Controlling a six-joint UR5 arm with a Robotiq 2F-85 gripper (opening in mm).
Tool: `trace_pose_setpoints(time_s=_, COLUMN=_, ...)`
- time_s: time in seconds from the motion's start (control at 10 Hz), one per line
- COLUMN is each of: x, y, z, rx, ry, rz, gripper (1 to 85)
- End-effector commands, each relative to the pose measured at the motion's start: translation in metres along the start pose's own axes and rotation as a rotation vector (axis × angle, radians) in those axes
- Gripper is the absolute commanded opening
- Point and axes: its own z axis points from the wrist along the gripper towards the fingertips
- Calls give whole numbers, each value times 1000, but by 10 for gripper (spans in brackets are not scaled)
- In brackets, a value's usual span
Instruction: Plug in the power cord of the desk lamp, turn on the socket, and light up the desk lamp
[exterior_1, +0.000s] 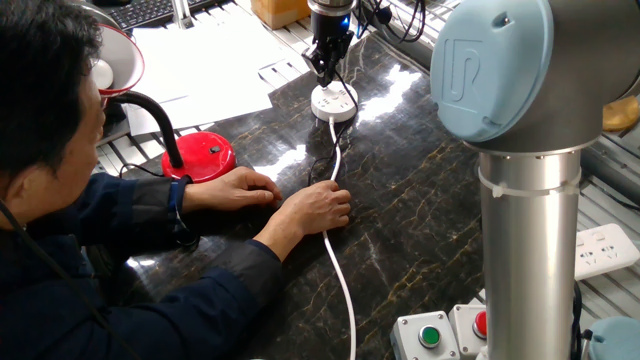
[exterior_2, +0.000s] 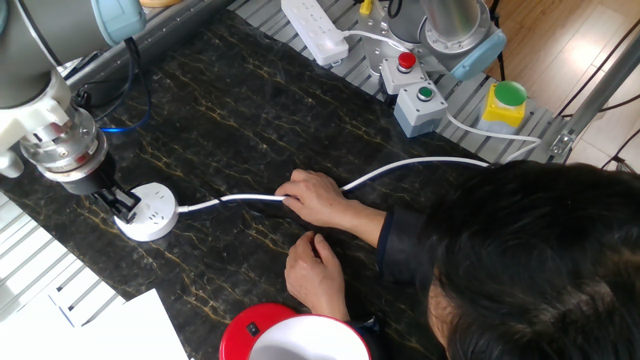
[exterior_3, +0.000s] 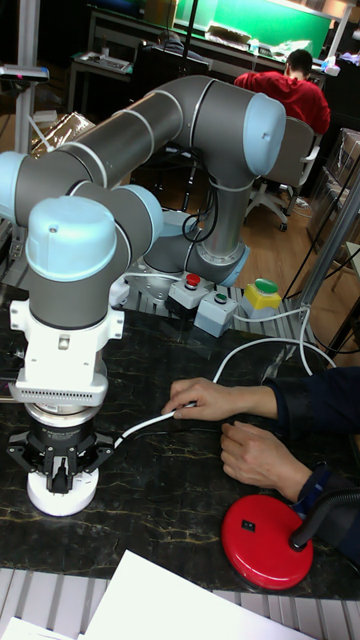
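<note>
The arm reaches down, wrist vertical. The gripper (exterior_2: 122, 203) points straight down, its fingers seemingly close together, though partly hidden.

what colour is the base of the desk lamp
Glossy red base with a small black switch on top, clearest in the tall fixed view.

A dark marble-patterned tabletop (exterior_2: 260, 110) sits on a ribbed metal bench (exterior_2: 30, 260). Behind it, wooden flooring (exterior_3: 268, 240), an office chair (exterior_3: 285, 170), and a seated man in red (exterior_3: 295, 95) facing desks.
</note>
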Motion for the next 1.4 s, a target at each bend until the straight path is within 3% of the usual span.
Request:
trace_pose_setpoints(time_s=0.0, x=0, y=4, z=-1, rx=-18, ry=-5, rz=8, gripper=10)
trace_pose_setpoints(time_s=0.3, x=0, y=1, z=2, rx=-13, ry=-3, rz=5, gripper=10)
trace_pose_setpoints(time_s=0.8, x=-11, y=-7, z=22, rx=-4, ry=-36, rz=-13, gripper=10)
trace_pose_setpoints(time_s=1.0, x=-12, y=-11, z=23, rx=6, ry=-35, rz=-23, gripper=10)
trace_pose_setpoints(time_s=1.1, x=-8, y=-18, z=15, rx=7, ry=-13, rz=-52, gripper=20)
trace_pose_setpoints(time_s=1.2, x=-10, y=-27, z=-3, rx=2, ry=-10, rz=-122, gripper=303)
trace_pose_setpoints(time_s=1.3, x=-11, y=-25, z=-16, rx=-31, ry=-17, rz=-156, gripper=567)
